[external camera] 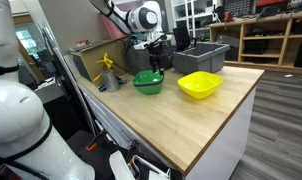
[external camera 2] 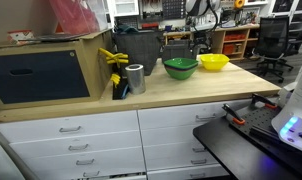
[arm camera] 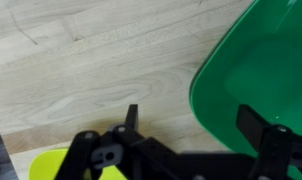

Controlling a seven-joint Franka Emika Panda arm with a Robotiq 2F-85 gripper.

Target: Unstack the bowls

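Note:
A green bowl [external camera: 147,82] and a yellow bowl [external camera: 200,86] sit side by side on the wooden counter; both also show in an exterior view, the green bowl [external camera 2: 180,67] and the yellow bowl [external camera 2: 214,62]. My gripper [external camera: 154,66] hangs just above the green bowl. In the wrist view the gripper [arm camera: 194,122] is open. Its fingers straddle the rim of the green bowl [arm camera: 256,65], one finger over the bowl's inside and the other over the bare wood. The dark blue-purple bowl is not in view.
A grey bin [external camera: 202,54] stands behind the bowls. Yellow-and-black clamps [external camera: 109,72] and a silver can [external camera 2: 136,78] are at the counter's other end, next to a wooden box [external camera 2: 51,68]. A yellow patch [arm camera: 49,165] shows beside the gripper body.

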